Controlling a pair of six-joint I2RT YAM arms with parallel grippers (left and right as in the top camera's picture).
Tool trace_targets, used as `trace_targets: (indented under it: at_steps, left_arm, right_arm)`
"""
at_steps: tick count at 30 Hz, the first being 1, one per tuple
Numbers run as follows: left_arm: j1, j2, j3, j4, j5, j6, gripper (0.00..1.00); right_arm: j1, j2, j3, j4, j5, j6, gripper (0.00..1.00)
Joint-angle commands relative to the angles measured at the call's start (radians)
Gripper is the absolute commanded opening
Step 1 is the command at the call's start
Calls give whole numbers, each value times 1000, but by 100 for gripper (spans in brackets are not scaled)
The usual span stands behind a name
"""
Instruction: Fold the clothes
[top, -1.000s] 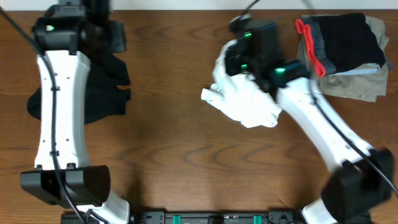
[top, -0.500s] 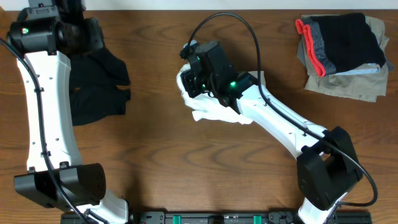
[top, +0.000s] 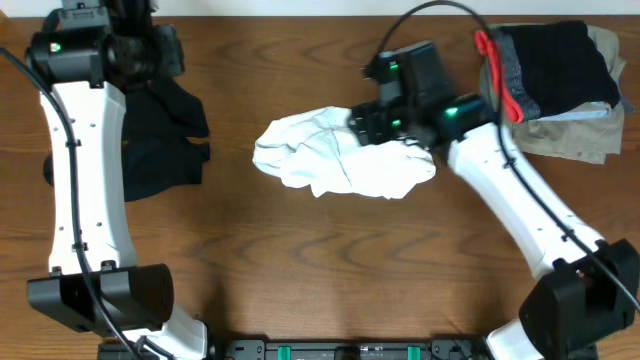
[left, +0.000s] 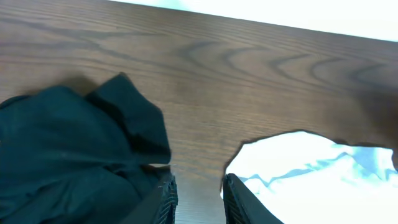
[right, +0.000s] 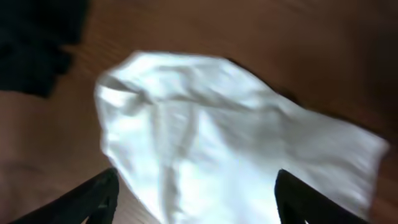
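Right pincer, jaws newly spread, has dropped the white T-shirt; it lies crumpled beneath, so flattening and folding remain.

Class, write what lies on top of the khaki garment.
On the khaki garment lie grey fabric with red-orange trim and black fabric; most of it is covered, only its edges show.

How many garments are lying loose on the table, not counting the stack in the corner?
2: the white T-shirt crumpled mid-table, and the black garment on the left side, partly hidden under the left arm.
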Motion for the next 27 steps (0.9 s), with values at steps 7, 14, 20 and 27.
trace_targets:
  at_steps: [7,14,20,27]
  left_arm:
    - [-53,29,7,-3,10,18,28]
    - [-74,79,6,-11,10,21,28]
    - [-74,116,6,-11,10,21,28]
    - [-74,123,6,-6,10,21,28]
  right_arm:
    - [-52,113,5,-38,-4,-54,69]
    - [-51,205,5,-11,34,-48,60]
    - [-51,253,5,16,71,-30,59]
    - [-42,253,6,22,55,-14,25]
